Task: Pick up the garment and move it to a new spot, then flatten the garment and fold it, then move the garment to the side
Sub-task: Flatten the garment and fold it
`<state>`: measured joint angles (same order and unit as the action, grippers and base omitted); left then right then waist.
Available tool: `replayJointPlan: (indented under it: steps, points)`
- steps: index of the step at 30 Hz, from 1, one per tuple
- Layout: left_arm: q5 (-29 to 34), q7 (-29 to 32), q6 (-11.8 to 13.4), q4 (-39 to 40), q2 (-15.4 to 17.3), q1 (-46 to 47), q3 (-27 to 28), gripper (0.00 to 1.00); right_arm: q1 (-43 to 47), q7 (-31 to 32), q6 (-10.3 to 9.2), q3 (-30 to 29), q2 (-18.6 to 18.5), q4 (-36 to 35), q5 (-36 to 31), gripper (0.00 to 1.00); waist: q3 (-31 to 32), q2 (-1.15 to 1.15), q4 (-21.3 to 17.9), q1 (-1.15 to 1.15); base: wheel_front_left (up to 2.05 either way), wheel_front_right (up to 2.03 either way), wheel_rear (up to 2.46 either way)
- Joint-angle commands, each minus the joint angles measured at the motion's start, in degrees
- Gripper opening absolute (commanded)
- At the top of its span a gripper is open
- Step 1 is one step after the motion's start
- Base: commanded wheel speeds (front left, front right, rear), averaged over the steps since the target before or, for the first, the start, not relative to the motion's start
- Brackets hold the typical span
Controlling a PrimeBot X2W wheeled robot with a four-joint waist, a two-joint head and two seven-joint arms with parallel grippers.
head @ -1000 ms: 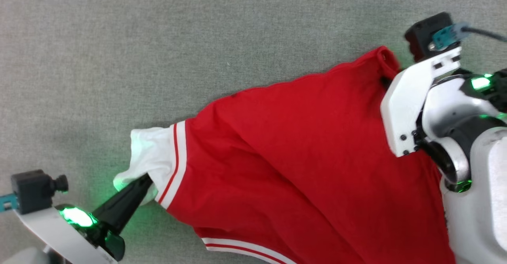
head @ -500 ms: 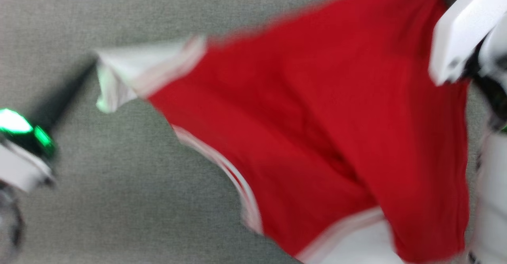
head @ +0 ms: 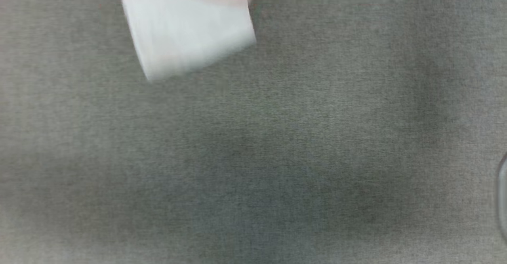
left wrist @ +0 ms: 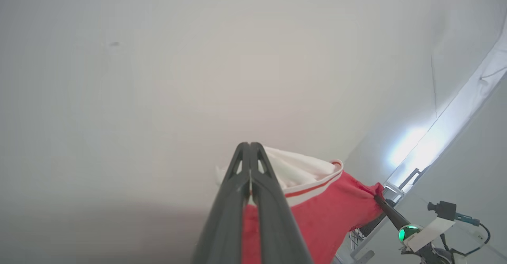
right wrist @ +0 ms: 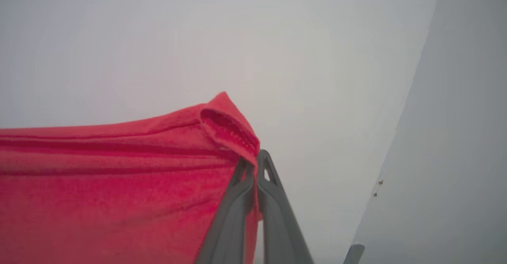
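Blurred and cropped atop head view, garment [head: 186, 30]; in wrist views, pinched by left hand [left wrist: 250, 148] at white sleeve, right hand [right wrist: 255, 160] at red edge.

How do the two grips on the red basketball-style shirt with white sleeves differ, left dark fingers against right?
The left gripper pinches the red shirt at its white sleeve, beside the red-and-white striped trim; the right gripper pinches a plain red hemmed corner. Cloth bunches loosely by the left gripper, while from the right gripper it runs off in long straight folds. Both are shut on the same shirt.
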<state>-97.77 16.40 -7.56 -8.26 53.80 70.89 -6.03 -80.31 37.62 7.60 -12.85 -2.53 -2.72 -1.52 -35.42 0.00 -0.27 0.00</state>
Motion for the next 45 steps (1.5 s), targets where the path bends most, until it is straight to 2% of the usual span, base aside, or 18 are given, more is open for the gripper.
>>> replayJointPlan:
  steps: [1,4,7,11,15,18,23,27,35,38,45]
  points:
    - [0.6,-0.4,0.2,-2.1,-0.5,3.7,1.4,0.00,-2.1,-2.0,-0.20,-2.0,-0.6,1.5,-0.7,0.00,-0.8,0.00,-0.8,0.00,0.00,0.00,0.00]
    - [1.6,0.0,0.2,-5.6,-2.7,10.7,2.3,0.00,-5.4,-5.6,-0.21,-3.2,-0.6,4.9,-2.4,0.00,-0.8,0.00,-1.1,0.00,0.00,0.00,0.00]
    - [2.0,2.7,0.2,-7.4,-4.5,12.9,1.7,0.00,-4.5,-6.8,-0.22,-2.7,-0.6,7.6,-2.9,0.00,-0.9,0.00,-1.1,0.00,0.00,0.00,0.00]
    - [1.7,5.6,0.2,-5.5,-6.5,6.1,2.8,0.00,0.9,-7.8,-0.20,-2.6,-0.6,9.3,-1.5,0.00,-1.1,0.00,-0.6,0.00,0.00,0.00,0.00]
    - [1.3,8.6,0.1,0.8,-8.9,-6.6,5.3,0.00,10.6,-7.5,-0.18,-0.9,-0.5,7.5,0.7,0.00,-0.9,0.00,-0.1,0.00,0.00,0.00,0.00]
    - [2.4,10.7,0.1,8.3,-11.1,-17.6,7.5,0.00,20.0,-6.4,-0.14,2.2,-0.3,3.7,3.8,0.00,-0.6,0.00,0.2,0.00,0.00,0.00,0.00]
    - [4.1,13.7,0.1,19.8,-15.2,-36.0,13.0,0.00,37.3,-3.8,-0.15,3.5,-0.4,-6.5,10.5,0.00,0.8,0.00,0.2,0.00,0.00,0.00,0.00]
    - [3.8,15.7,0.1,25.0,-18.8,-47.0,18.4,0.00,49.9,-0.9,-0.15,4.0,-0.4,-14.8,14.1,0.00,2.0,0.00,-0.3,0.00,0.00,0.00,0.00]
    - [3.7,23.9,0.1,31.9,-25.0,-61.1,28.8,0.00,69.8,5.0,-0.14,4.9,-0.4,-26.5,20.2,0.00,4.3,0.00,-1.8,0.00,0.00,0.00,0.00]
    - [3.6,26.3,0.1,33.7,-26.7,-63.8,30.9,0.00,73.6,5.3,-0.15,4.0,-0.4,-28.2,21.6,0.00,4.7,0.00,-2.0,0.00,0.00,0.00,0.00]
    - [2.2,35.2,0.1,38.1,-33.1,-70.2,40.1,0.00,83.7,4.3,-0.15,2.8,-0.4,-32.2,25.2,0.00,5.7,0.00,-2.8,0.00,0.00,0.00,0.00]
